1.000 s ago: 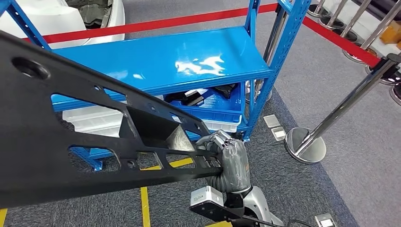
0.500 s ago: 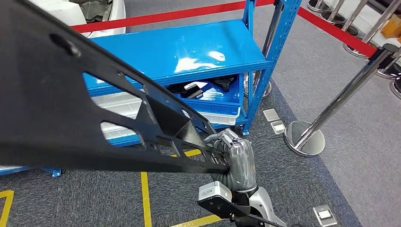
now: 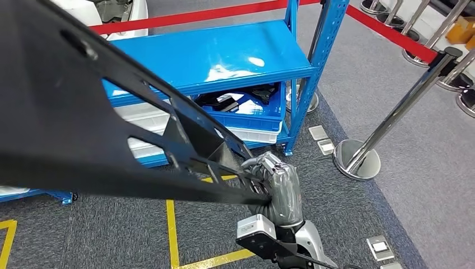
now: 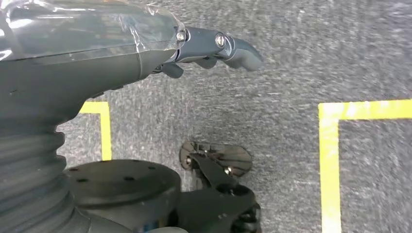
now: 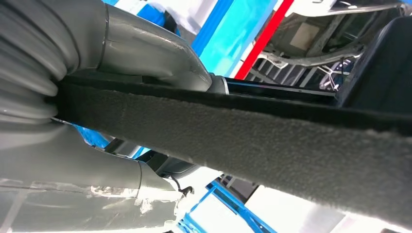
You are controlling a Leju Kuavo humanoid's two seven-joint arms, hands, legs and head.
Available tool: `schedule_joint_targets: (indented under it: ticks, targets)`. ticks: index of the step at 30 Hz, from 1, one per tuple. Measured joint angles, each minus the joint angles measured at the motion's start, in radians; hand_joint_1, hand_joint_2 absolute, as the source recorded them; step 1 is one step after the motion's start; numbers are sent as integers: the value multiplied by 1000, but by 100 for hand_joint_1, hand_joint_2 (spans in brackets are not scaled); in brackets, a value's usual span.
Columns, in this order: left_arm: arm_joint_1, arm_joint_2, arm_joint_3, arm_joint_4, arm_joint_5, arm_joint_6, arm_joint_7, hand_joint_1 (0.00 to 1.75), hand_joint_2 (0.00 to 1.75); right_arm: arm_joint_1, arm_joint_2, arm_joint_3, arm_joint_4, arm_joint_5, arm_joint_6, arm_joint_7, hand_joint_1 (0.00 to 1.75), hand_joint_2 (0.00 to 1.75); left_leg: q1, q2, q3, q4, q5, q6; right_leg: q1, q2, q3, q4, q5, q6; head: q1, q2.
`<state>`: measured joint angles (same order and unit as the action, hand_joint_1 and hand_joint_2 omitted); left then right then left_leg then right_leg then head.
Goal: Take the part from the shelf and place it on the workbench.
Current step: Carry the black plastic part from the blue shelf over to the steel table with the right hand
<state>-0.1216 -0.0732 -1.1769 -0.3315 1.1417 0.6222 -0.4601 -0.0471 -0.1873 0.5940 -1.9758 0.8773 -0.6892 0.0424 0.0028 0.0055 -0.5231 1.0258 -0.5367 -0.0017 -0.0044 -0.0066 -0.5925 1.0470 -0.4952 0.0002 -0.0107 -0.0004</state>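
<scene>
Black part (image 3: 84, 129) gripped by right hand (image 3: 278, 188), hiding blue shelf (image 3: 224, 61); left hand (image 4: 214, 46) empty, fingers apart.

No readable text, labels, brands or nos. anywhere in these views. Black part (image 3: 84, 129), blue shelf (image 3: 213, 56), bins underneath, red barrier tape (image 3: 392, 33) & yellow floor lines (image 3: 171, 230) all plain, no print visible. Small floor plates (image 3: 322, 140) near shelf leg too small/blurred to tell any markings.

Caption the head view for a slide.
Right hand carries the black part clear of the blue shelf.
</scene>
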Motion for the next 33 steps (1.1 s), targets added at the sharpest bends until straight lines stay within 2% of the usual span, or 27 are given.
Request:
schedule_joint_targets:
  ticks: [1, 2, 3, 5, 6, 7, 8, 9, 11, 12, 13, 15, 17, 18, 20, 21, 22, 23, 24, 26, 27, 28, 29, 31, 32, 33]
  targets:
    - [0, 0, 0, 0, 0, 0, 0, 0, 175, 0, 0, 0, -1, -3, 0, 0, 175, 175, 2, 2, -3, -4, 7, 8, -1, 1, -3, 6, -7, 6, 0, 0]
    - [0, 0, 0, 0, 0, 0, 0, 0, 175, 0, 0, 0, -1, -4, 0, 0, 175, 175, 4, 3, -7, -9, 14, 17, -2, 3, -11, 25, -26, 11, 2, 0]
    - [-1, 0, 0, 0, 0, 0, 0, 0, 175, 1, 0, 0, -1, -5, 0, -1, 175, 175, 6, 5, -13, -12, 22, 24, -3, 4, -25, 63, -58, 15, 5, 0]
    - [-2, 0, 0, 0, 0, 0, 0, 0, 175, 2, 0, 0, -1, -6, 0, -2, 175, 175, 5, 7, -31, -11, 33, 31, -5, 5, -70, 187, -136, 23, 10, 0]
    - [-1, 0, 0, 0, 1, -1, 0, 0, 175, 3, 0, 0, -1, -7, 0, -2, 175, 175, 4, 7, -40, -9, 38, 31, -6, 5, -86, 242, -161, 26, 11, 0]
    - [-1, 0, 0, 0, 1, -1, 0, 0, 175, 4, 0, 0, -1, -7, 0, -2, 175, 175, 4, 7, -48, -6, 43, 30, -7, 5, -88, 268, -169, 28, 12, 0]
    - [0, 0, 0, 0, 1, -1, 0, 0, 175, 5, 0, 0, -1, -6, 0, -1, 175, 175, 5, 7, -54, -4, 46, 29, -8, 4, -69, 252, -156, 29, 12, 0]
    - [0, 0, 0, 0, 1, -1, 0, 0, 175, 5, 0, 0, -1, -5, 0, 0, 175, 175, 6, 7, -60, -1, 49, 27, -9, 4, -31, 196, -129, 29, 12, 0]
    - [0, 0, 0, 0, 1, -1, 0, 0, 175, 3, 0, 0, -1, -1, 0, 0, 175, 175, 5, 6, -68, 7, 53, 20, -9, 5, 54, 50, -82, 26, 14, 0]
    - [-1, 0, 0, 0, 1, -2, 0, 0, 175, 2, 0, -1, -2, 1, 0, -1, 175, 175, 4, 6, -73, 11, 56, 15, -8, 5, 77, 1, -69, 23, 15, 0]
    - [-1, 0, 0, 0, 1, -2, 0, 0, 175, 2, 0, -1, -2, 2, 0, -4, 175, 175, 2, 6, -77, 14, 60, 9, -6, 6, 84, -21, -66, 19, 15, 0]
    - [0, 0, 0, 0, 2, -2, 0, 0, 175, 3, 1, -4, -3, 2, 0, -11, 175, 175, 1, 5, -82, 15, 69, -4, -4, 8, 76, -22, -56, 6, 13, 0]
    - [0, 0, 0, 0, 3, -2, 0, 0, 175, 2, 4, -8, -3, 1, -1, -17, 175, 175, 4, 3, -91, 37, 48, -17, -6, 5, 68, -25, -43, -9, 9, 0]
    - [0, 0, 0, 0, 3, -2, 1, 0, 175, 1, 5, -9, -3, 0, -1, -20, 175, 175, 5, 2, -104, 72, 18, -23, -8, 3, 62, -27, -36, -16, 7, 0]
    - [0, 0, 0, 0, 3, -2, 1, 0, 175, 0, 8, -10, -3, -5, -1, -22, 175, 175, 7, 1, -146, 192, -64, -32, -7, 1, 46, -26, -23, -23, 1, 0]
    - [0, 0, 0, 0, 3, -2, 2, 0, 175, 0, 8, -11, -3, -7, -1, -23, 175, 175, 8, 1, -164, 254, -96, -35, -7, 0, 36, -24, -18, -24, -1, 0]
    - [0, 0, 0, 0, 3, -2, 2, 0, 175, 0, 9, -11, -3, -9, -1, -23, 175, 175, 8, 1, -170, 292, -111, -35, -6, 0, 27, -22, -13, -24, -1, 0]
    - [0, 0, 0, 0, 3, -2, 3, 0, 175, 0, 9, -12, -3, -11, -1, -22, 175, 175, 8, 1, -159, 293, -108, -34, -5, -1, 19, -19, -9, -24, -1, 0]
    - [0, 0, 0, 0, 3, -2, 3, 0, 175, 0, 9, -12, -3, -13, -1, -22, 175, 175, 8, 1, -125, 251, -87, -32, -5, 0, 13, -16, -6, -23, -1, 0]
    - [-2, 0, 0, 0, 2, -2, 5, 0, 175, 0, 9, -13, -3, -17, -1, -21, 175, 175, 7, 0, -34, 104, -33, -22, -4, 0, 6, -11, -1, -19, -1, 0]
    - [-4, 0, 0, 0, 2, -2, 5, 0, 175, 0, 9, -14, -3, -18, -1, -20, 175, 175, 5, -2, -1, 42, -16, -17, -3, 1, 3, -9, 2, -15, -1, 0]
    - [-5, 0, 0, 0, 2, -2, 5, 0, 175, -1, 9, -15, -3, -18, -1, -20, 175, 175, 3, -3, 14, 7, -8, -12, -2, 0, 0, -7, 5, -10, 0, 0]
    - [-6, 0, 0, 0, 2, -2, 6, 0, 175, -1, 9, -15, -3, -18, -1, -19, 175, 175, 0, -4, 16, -7, -7, -8, -2, 0, -3, -7, 10, -3, 0, 0]
    - [-6, 0, 0, 0, 2, -2, 7, 0, 175, -2, 9, -16, -3, -19, -1, -19, 175, 175, 1, -3, 9, -10, 4, 4, -4, 1, -8, -7, 16, 9, 0, 0]
    - [-6, 0, 0, 0, 2, -2, 8, 0, 175, -2, 9, -17, -3, -19, -1, -18, 175, 175, 3, -1, 6, -14, 10, 10, -4, 2, -11, 2, 6, 13, 1, 0]
    - [-8, -1, 0, 0, 2, -2, 9, 0, 175, -2, 9, -18, -3, -18, -1, -18, 175, 175, 5, 1, 1, -17, 18, 18, -5, 3, -22, 27, -17, 18, 3, 0]
